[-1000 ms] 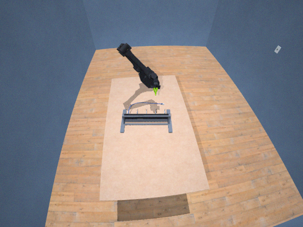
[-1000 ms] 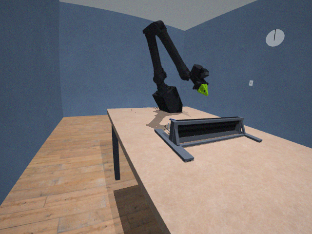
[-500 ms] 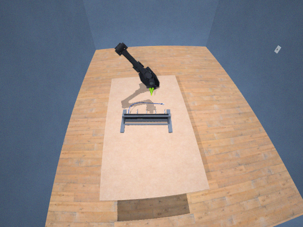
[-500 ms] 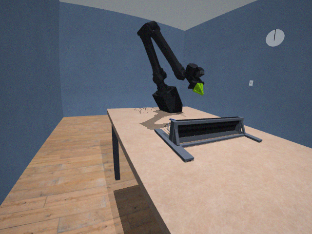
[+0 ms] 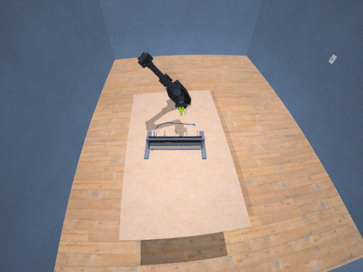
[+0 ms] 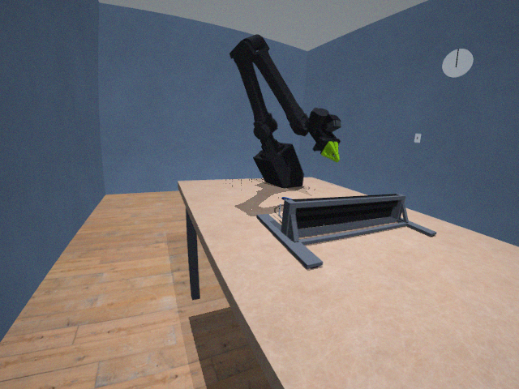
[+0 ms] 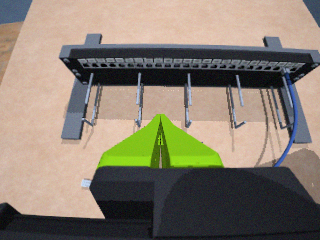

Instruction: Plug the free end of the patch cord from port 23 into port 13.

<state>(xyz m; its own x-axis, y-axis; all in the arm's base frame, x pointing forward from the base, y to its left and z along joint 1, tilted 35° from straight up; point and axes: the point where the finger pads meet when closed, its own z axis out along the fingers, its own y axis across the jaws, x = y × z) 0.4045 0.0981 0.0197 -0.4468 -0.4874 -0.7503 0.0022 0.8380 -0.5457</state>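
The grey rack (image 5: 146, 152) (image 6: 290, 220) (image 7: 80, 107) stands on the table, with its patch panel (image 7: 190, 51) and row of ports facing the arm. The blue patch cord (image 5: 169, 123) (image 7: 293, 117) leaves a port at the panel's right end in the wrist view and curves across the table in front of the panel. Its free plug (image 5: 195, 124) (image 7: 86, 181) lies on the table, left of and below my fingers in the wrist view. My gripper (image 5: 181, 113) (image 6: 333, 156) (image 7: 160, 120), with green fingers, is shut on nothing. It hangs well above the table in front of the panel's middle.
Several grey cable bars (image 7: 138, 100) stick out from the panel front toward the arm. The arm's base (image 6: 278, 165) sits at the table's (image 5: 176, 199) (image 6: 377, 314) far end behind the cord. The table edge (image 6: 217, 267) drops to the wood floor on the left.
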